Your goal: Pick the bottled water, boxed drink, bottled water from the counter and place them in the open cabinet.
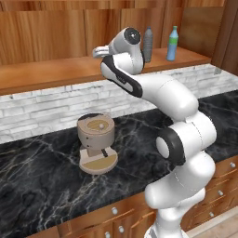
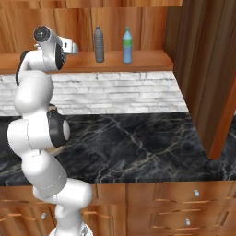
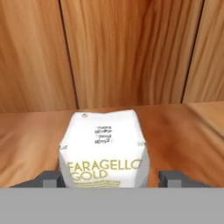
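A: What sits furthest left on the worktop (image 1: pixel 42 181)?
B: In the left base view a tan coffee machine (image 1: pixel 96 142) stands on the black marble, near the white brick wall (image 1: pixel 42 109).

A: And the hand?
B: The hand (image 3: pixel 113 178) is up at the cabinet (image 1: pixel 51 37), over its shelf board (image 1: pixel 46 74). In the hand view the boxed drink (image 3: pixel 104 151) stands upright on the board between the two fingertips (image 3: pixel 173 178). Each tip sits just outside a side of the carton with a slight gap, so the hand is spread, not pinching it.

A: Where are the bottles?
B: Further right on the same board. The greyish bottled water (image 2: pixel 98 44) with the dark cap stands upright, and just to its right, apart from it, stands the blue bottle (image 2: pixel 127 45) with the green cap.

A: Anything below?
B: Wooden drawer fronts (image 2: pixel 184 203) with silver knobs under the worktop.
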Controlling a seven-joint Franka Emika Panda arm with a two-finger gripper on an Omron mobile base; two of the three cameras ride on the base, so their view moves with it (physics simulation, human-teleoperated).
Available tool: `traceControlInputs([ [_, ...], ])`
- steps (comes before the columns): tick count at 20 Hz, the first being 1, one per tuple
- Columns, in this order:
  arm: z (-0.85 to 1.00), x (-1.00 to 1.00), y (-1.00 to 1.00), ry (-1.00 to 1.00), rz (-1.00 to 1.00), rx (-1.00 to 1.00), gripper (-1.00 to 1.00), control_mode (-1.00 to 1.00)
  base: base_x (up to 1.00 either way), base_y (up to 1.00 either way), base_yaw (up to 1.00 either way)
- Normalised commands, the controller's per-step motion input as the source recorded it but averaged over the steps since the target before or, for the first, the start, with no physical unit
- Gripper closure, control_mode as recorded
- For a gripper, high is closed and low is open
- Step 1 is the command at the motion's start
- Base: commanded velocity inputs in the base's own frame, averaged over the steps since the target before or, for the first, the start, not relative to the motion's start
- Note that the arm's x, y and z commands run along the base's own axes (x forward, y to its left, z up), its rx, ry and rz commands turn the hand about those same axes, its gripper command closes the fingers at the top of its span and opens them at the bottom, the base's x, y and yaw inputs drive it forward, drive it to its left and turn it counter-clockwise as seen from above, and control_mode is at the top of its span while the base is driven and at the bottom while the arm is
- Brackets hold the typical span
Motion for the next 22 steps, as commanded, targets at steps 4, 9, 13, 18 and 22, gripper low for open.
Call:
traceControlInputs([
  [4, 0.0, -0.16, 0.0, 0.0, 0.0, 0.0, -1.0, -1.0, 0.0, 0.0, 0.0],
  [9, 0.0, -0.78, -0.06, 0.0, 0.0, 0.02, -1.0, -1.0, 0.0, 0.0, 0.0],
  [13, 0.0, -1.0, -0.23, -0.01, 0.0, 0.05, -1.0, -1.0, 0.0, 0.0, 0.0],
  [18, 0.0, -1.0, -0.32, 0.0, 0.0, 0.02, -1.0, -1.0, 0.0, 0.0, 0.0],
  [22, -0.09, -1.0, -0.35, 0.0, 0.0, 0.0, -1.0, -1.0, 0.0, 0.0, 0.0],
])
